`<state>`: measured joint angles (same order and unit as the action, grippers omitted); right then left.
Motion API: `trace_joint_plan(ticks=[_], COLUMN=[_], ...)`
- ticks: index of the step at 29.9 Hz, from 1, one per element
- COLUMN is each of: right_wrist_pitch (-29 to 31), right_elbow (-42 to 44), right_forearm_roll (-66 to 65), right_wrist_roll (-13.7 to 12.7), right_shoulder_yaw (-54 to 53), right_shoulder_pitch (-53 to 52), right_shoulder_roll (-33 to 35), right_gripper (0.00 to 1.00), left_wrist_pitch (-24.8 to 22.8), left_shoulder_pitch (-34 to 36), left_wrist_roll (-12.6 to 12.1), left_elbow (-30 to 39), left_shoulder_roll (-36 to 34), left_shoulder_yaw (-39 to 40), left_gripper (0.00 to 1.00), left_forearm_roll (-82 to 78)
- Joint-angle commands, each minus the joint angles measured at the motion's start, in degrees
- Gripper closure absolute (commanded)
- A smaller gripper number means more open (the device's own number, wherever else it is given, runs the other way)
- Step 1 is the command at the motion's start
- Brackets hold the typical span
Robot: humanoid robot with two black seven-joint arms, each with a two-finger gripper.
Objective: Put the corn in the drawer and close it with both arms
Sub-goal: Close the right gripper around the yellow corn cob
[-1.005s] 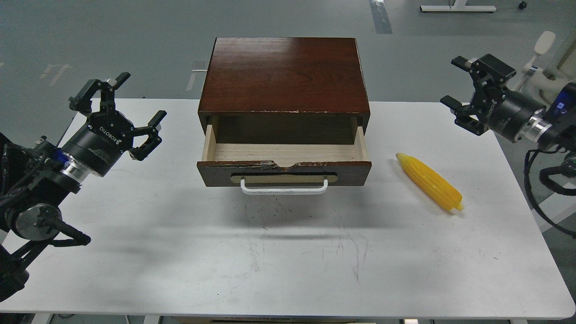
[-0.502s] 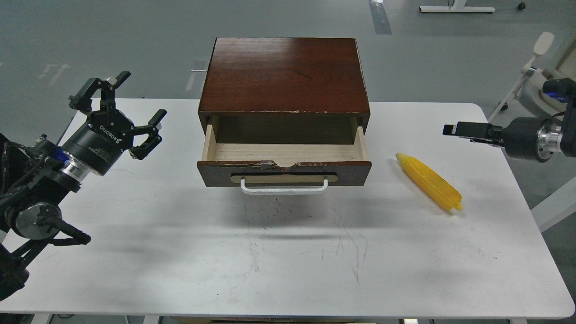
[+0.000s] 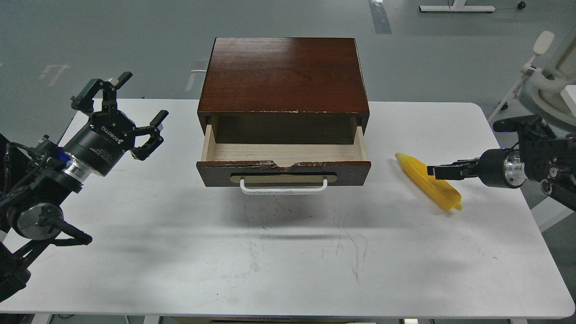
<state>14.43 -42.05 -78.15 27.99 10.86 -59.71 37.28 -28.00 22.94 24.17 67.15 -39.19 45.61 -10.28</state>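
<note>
Grey floor with faint painted markings behind; white furniture parts at the right edge and top right

White table (image 3: 288, 265): rectangular, rounded corners, scuffed with dark scratches towards the middle front

Cabinet (image 3: 283, 74): reddish-brown wood, stands at the table's rear centre, top edge chipped

Drawer (image 3: 283, 153): pulled out, pale wood lining, nothing visible inside; dark brown front chipped along its top edge, tan oval plate, white bar handle (image 3: 284, 186)

Corn (image 3: 427, 181): yellow tapered cob, lies flat on the table to the right of the drawer, well apart from it, slanted with its narrow tip towards the drawer and its thick end nearer the front right

Right gripper (image 3: 434, 171): reaches in from the right edge, seen edge-on as a thin dark bar across the middle of the corn; whether its fingers are spread or closed cannot be told, nor whether it touches the cob

Left gripper (image 3: 123, 105): raised at the table's left, fingers spread wide, holding nothing, well apart from the drawer and far from the corn
</note>
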Motion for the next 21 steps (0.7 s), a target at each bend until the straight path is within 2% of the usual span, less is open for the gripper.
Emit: trace_joint_plan(ticks=[1, 7, 12, 15, 17, 18, 20, 21], right_wrist_pitch=[0.0, -1.8, -1.9, -1.9, -1.9, -1.9, -1.9, -1.9], right_elbow=[0.6, 2.1, 2.1, 2.0, 1.9, 1.9, 1.8, 1.7], right_forearm_roll=[0.0, 0.0, 0.0, 0.0, 0.0, 0.0, 0.0, 0.1], right_wrist_roll=[0.0, 0.0, 0.0, 0.0, 0.0, 0.0, 0.0, 0.0], right_shoulder_yaw=[0.5, 1.4, 3.2, 3.5, 3.6, 3.6, 3.6, 3.6], right_shoulder_pitch=[0.9, 1.3, 1.3, 1.3, 1.3, 1.4, 1.8, 1.7], right_shoulder_roll=[-1.2, -2.4, -3.2, -3.2, -3.2, -3.2, -3.2, -3.1], right_gripper=[0.01, 0.02, 0.1, 0.3, 0.35, 0.41, 0.59, 0.73], left_wrist_pitch=[0.0, 0.0, 0.0, 0.0, 0.0, 0.0, 0.0, 0.0], left_shoulder_pitch=[0.0, 0.0, 0.0, 0.0, 0.0, 0.0, 0.0, 0.0], left_wrist_roll=[0.0, 0.0, 0.0, 0.0, 0.0, 0.0, 0.0, 0.0], left_elbow=[0.0, 0.0, 0.0, 0.0, 0.0, 0.0, 0.0, 0.0], left_shoulder_roll=[0.2, 0.3, 0.3, 0.2, 0.2, 0.3, 0.3, 0.3], left_shoulder_yaw=[0.0, 0.0, 0.0, 0.0, 0.0, 0.0, 0.0, 0.0], left_gripper=[0.01, 0.01, 0.01, 0.01, 0.01, 0.01, 0.01, 0.01], left_forearm_roll=[0.0, 0.0, 0.0, 0.0, 0.0, 0.0, 0.0, 0.0])
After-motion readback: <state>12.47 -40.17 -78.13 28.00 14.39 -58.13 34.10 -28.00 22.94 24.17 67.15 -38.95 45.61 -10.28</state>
